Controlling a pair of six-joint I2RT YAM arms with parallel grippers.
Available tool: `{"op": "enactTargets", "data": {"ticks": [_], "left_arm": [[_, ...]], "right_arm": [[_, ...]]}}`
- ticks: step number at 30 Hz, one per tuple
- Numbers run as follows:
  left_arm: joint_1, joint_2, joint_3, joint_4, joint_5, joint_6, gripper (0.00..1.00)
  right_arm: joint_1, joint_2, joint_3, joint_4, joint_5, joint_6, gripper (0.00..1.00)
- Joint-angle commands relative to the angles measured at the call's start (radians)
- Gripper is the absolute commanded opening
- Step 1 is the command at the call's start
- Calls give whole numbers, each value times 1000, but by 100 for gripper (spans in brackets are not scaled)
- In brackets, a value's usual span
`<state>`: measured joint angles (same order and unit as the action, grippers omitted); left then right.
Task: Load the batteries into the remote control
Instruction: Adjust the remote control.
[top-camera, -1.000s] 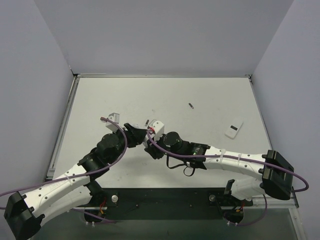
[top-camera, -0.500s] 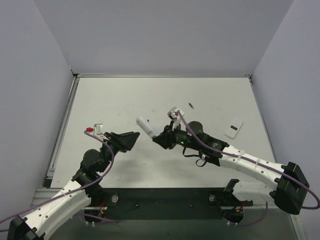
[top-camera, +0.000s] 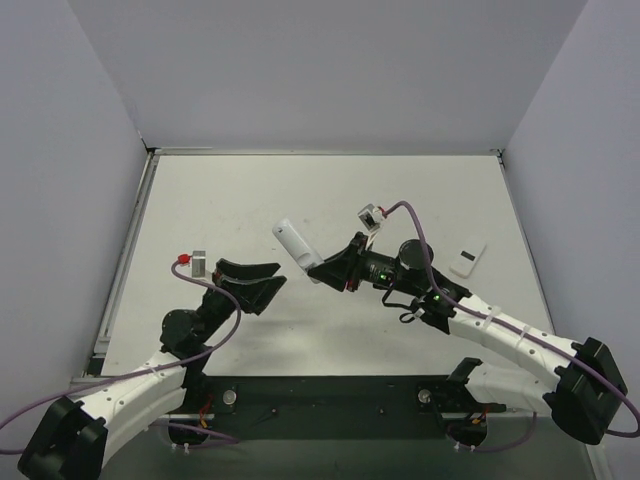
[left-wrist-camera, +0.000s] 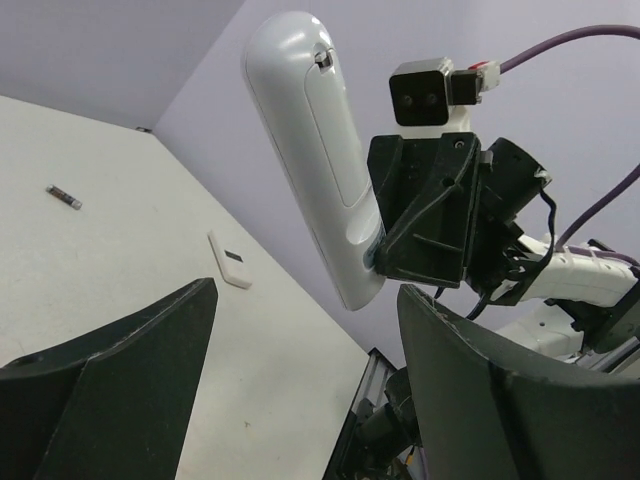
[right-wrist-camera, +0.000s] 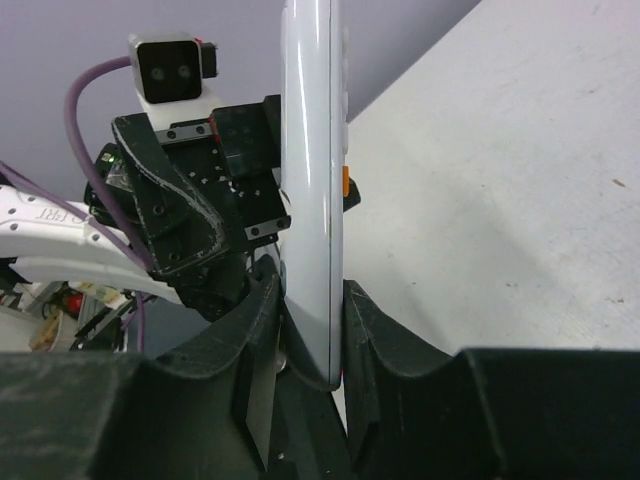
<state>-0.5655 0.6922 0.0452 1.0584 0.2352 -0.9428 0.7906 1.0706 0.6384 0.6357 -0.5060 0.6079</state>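
My right gripper (top-camera: 320, 270) is shut on the lower end of the white remote control (top-camera: 292, 242) and holds it tilted up above the table. In the right wrist view the remote (right-wrist-camera: 312, 170) stands edge-on between my fingers (right-wrist-camera: 262, 330). In the left wrist view its plain back (left-wrist-camera: 310, 150) faces me. My left gripper (top-camera: 268, 283) is open and empty, just left of the remote and apart from it. One thin dark battery (left-wrist-camera: 63, 196) lies on the table beyond. I see no second battery.
A small white flat device with a dark display lies on the table at the right, also in the left wrist view (left-wrist-camera: 230, 260). Grey walls close in the white table (top-camera: 250, 200) on three sides. The left wrist camera (right-wrist-camera: 172, 68) faces my right wrist.
The two grippers were together at the table's middle; they have parted. My right gripper drew back right with the remote, raising it. My left gripper pulled back to the left, now open.
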Motion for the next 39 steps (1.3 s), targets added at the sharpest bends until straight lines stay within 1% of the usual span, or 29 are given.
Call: {"op": "enactTargets", "data": {"ticks": [1, 6, 13, 19, 22, 27, 28, 32, 35, 39], "left_arm": [[6, 84, 18, 356, 53, -36, 84], [-13, 147, 54, 420, 44, -25, 83], [-46, 152, 103, 428, 26, 1, 81], [-86, 165, 140, 419, 6, 13, 77], [-111, 190, 139, 445, -17, 10, 75], [-151, 240, 148, 500, -39, 12, 66], [-155, 247, 150, 506, -42, 10, 61], [-169, 268, 156, 537, -51, 7, 52], [-171, 273, 154, 563, -56, -10, 50], [-171, 248, 133, 581, -80, -24, 50]], "right_arm": [[-8, -15, -9, 240, -100, 107, 0], [-7, 17, -5, 341, -129, 170, 0], [15, 80, 47, 374, -147, 176, 0], [27, 114, 53, 429, -158, 190, 0], [32, 118, 50, 441, -157, 191, 0], [42, 118, 49, 438, -157, 185, 0], [45, 120, 47, 440, -157, 179, 0], [59, 124, 38, 437, -157, 174, 0], [62, 127, 26, 446, -152, 177, 0], [62, 120, 14, 460, -146, 182, 0]]}}
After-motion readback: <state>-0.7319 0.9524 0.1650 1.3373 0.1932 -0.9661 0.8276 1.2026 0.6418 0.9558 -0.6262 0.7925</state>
